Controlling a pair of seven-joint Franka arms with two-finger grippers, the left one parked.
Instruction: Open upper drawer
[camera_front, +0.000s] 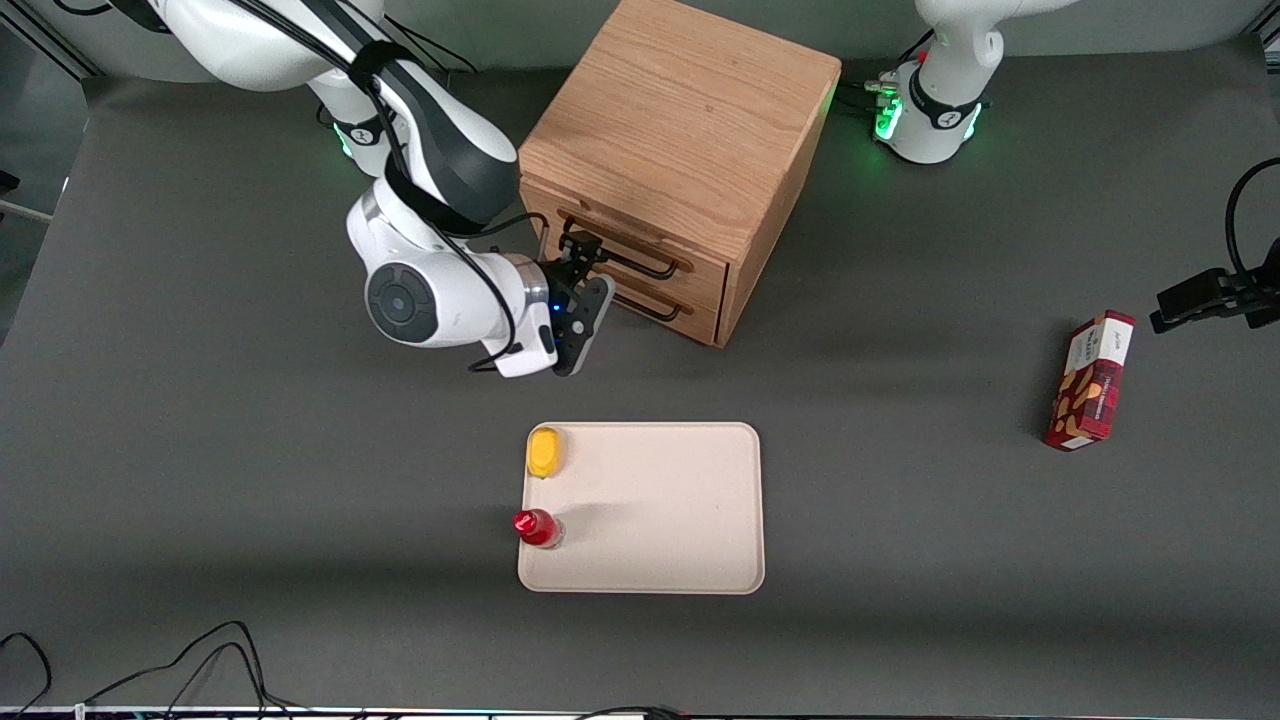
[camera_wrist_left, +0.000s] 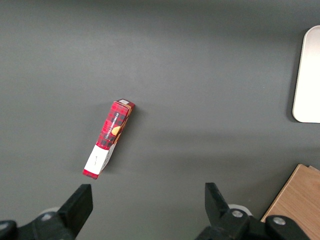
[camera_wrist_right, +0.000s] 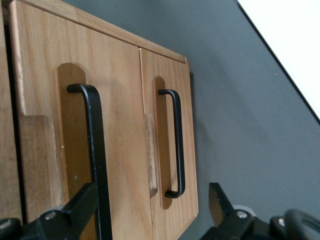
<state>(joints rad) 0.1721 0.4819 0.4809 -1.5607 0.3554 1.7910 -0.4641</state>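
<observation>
One rigid upper drawer (camera_front: 640, 245), probably slides stiffly; best grabbed mid-bar on its black wire handle (camera_wrist_right: 95, 150). The gripper (camera_front: 583, 262) sits spread right at it.

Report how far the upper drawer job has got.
Done: the claw has reached the cabinet front and sits at the upper drawer's black handle, fingers open on either side of it. In hand: lining up the grasp; the fingers have not closed on the handle. Left: close, then pull, since the upper drawer looks flush with the bottom drawer, so it is not yet open.
</observation>
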